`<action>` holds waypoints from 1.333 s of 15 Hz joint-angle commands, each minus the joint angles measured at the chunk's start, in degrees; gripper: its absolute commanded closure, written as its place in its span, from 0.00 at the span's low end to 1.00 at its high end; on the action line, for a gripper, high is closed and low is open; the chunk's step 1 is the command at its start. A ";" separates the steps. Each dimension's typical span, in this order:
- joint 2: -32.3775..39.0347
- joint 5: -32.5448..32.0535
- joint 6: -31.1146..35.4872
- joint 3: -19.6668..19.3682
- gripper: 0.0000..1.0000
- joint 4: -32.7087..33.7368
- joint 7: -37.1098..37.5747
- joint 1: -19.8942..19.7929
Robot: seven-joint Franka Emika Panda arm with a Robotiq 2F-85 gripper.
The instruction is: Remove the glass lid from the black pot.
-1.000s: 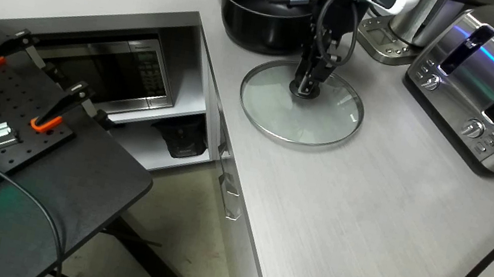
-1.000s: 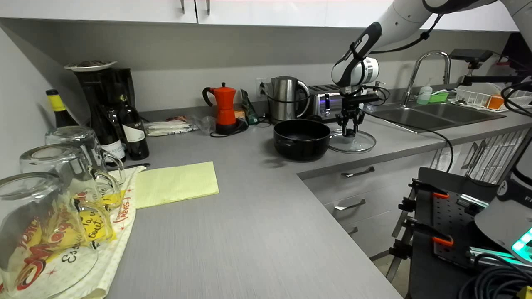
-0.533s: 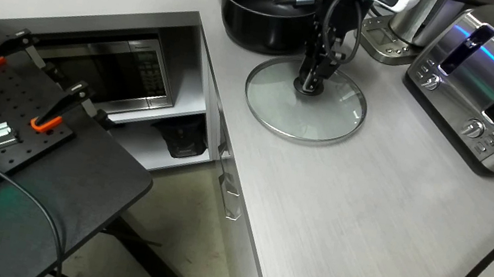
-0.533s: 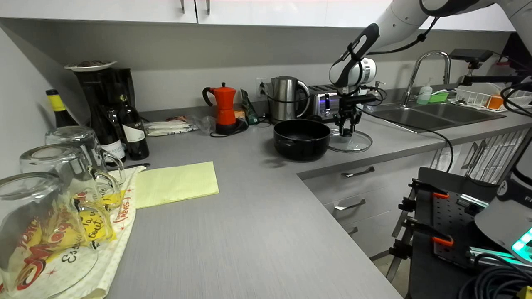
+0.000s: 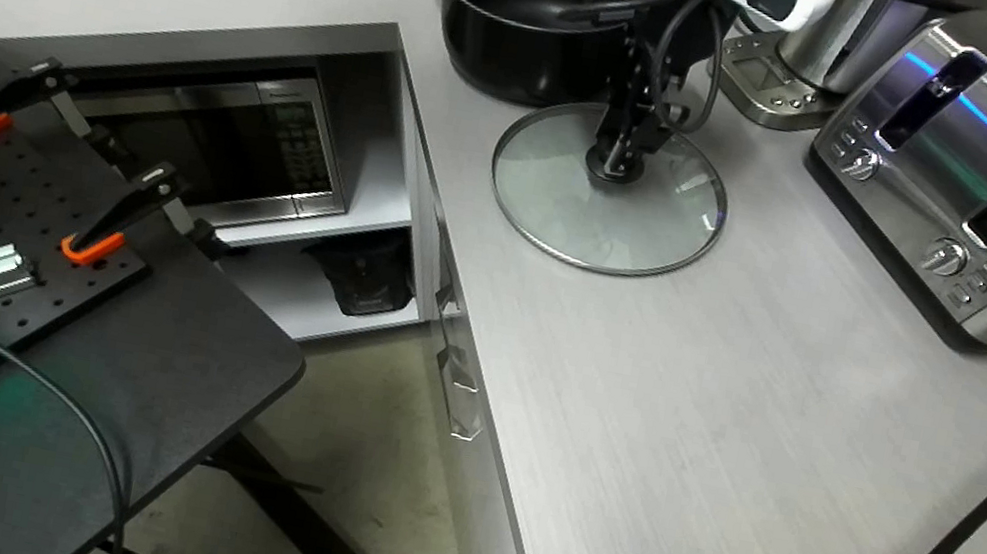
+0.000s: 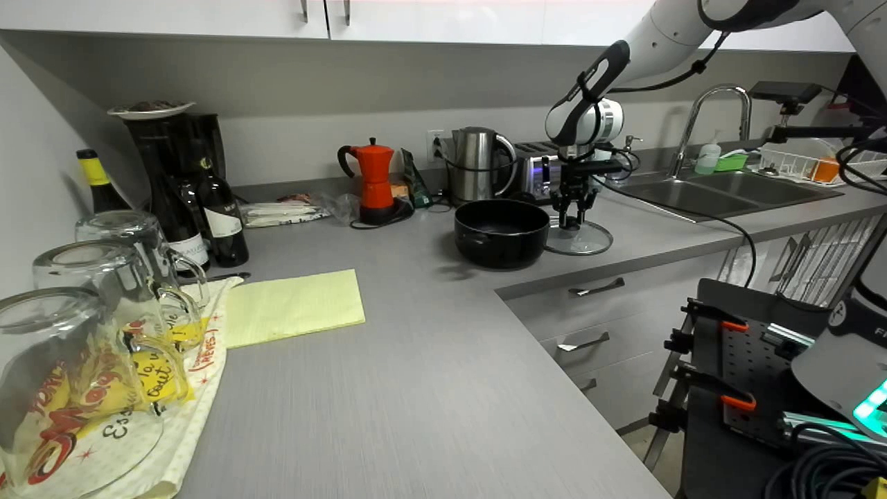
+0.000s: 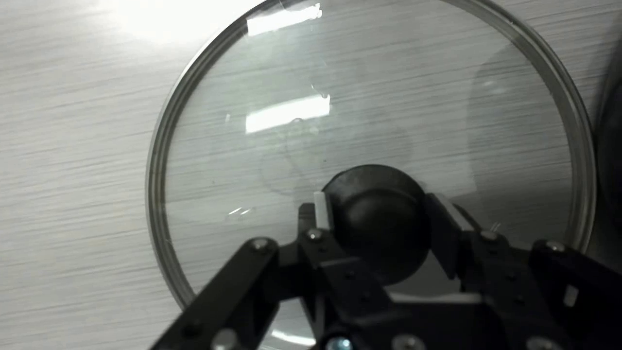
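The black pincer [image 7: 381, 218] is pinching a round black knob [image 7: 376, 231], squeezing it from both sides. That knob sits in the middle of the round, metal-rimmed, clear glass lid [image 5: 605, 221], which looks level. It is hard to see whether the lid rests on the flat grey worktop [image 5: 729, 440] or hangs just over it. If it hangs, lower it slowly and straight down so the whole edge lands at once; when one side lands first, the glass may tip and knock. Then spread the pincer evenly, so the knob does not get dragged, and rise straight up before turning away. Just beside the lid stands the wide, round black pot [image 5: 523, 49], open at the top, so the taking-off part looks done, and putting down and letting go seem to be all that is left. The lid's edge is so near the pot that a slip that way could bump it, so any shift should go the other way. The shiny silver toaster [image 5: 966, 188] is well apart, so a tiny nudge toward it seems safe.
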 commanded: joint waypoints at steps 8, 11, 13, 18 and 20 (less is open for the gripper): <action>-1.36 0.74 2.81 1.17 0.01 -1.33 -2.01 0.35; -5.58 -0.11 7.58 1.33 0.00 -6.06 -3.83 1.67; -9.32 -1.15 11.28 1.30 0.00 -10.38 -5.69 2.88; -20.72 -3.81 15.22 1.75 0.00 -22.70 -12.06 5.23; -25.01 -4.84 15.17 1.97 0.00 -26.94 -15.08 5.83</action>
